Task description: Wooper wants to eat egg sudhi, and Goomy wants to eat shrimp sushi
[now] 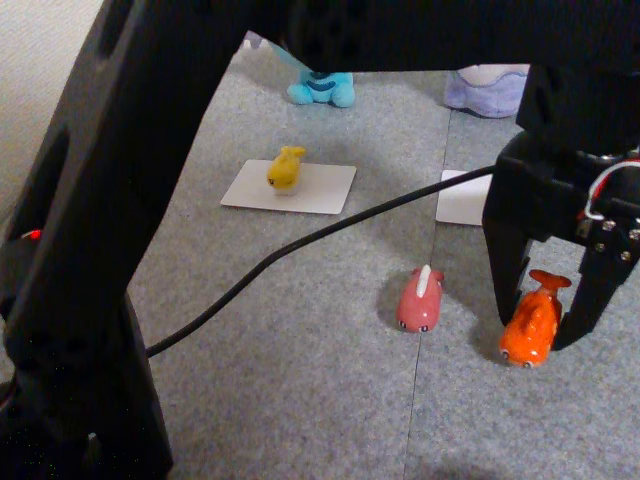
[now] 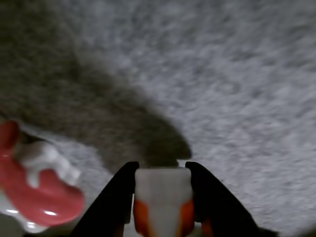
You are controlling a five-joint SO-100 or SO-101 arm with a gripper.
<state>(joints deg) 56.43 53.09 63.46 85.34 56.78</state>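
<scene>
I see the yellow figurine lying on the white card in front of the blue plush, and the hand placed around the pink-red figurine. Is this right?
Not quite. The hand is placed around the orange figurine, not the pink-red figurine, which lies free beside it on the grey mat in the other view. The yellow figurine does lie on the white card in front of the blue plush.

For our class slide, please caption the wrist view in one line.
Gripper fingers clamp the orange-and-white fish figurine above grey carpet, pink figurine at left.
</scene>
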